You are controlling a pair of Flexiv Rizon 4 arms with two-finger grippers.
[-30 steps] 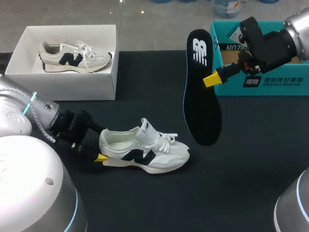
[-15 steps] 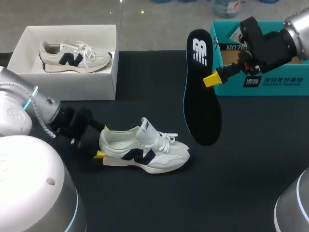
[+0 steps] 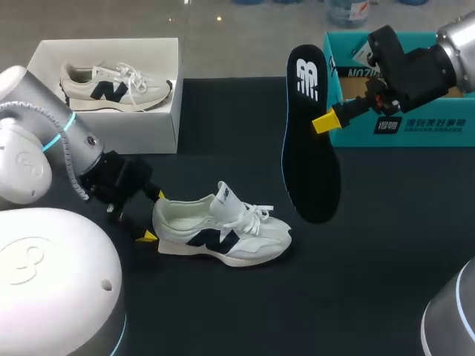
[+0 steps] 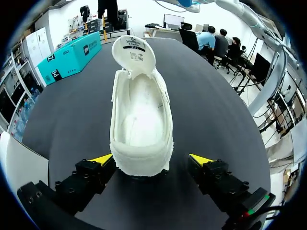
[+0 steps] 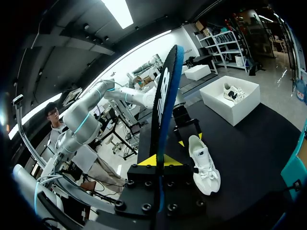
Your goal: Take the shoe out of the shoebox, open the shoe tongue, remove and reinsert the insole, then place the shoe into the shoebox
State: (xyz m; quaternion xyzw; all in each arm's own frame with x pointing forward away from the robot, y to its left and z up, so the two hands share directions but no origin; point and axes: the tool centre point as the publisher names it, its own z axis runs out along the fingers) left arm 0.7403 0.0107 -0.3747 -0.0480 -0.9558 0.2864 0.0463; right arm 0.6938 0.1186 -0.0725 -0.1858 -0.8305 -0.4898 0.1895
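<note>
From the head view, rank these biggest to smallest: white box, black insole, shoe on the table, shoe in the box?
white box
black insole, held up nearer the camera, so unsure
shoe on the table
shoe in the box, farther off; the shoes may really match

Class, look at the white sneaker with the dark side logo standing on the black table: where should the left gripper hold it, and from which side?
I'd grip the white sneaker at its heel, coming from behind. It stands upright on its sole, heel facing the open left gripper, whose yellow tips flank the narrow heel cup.
</note>
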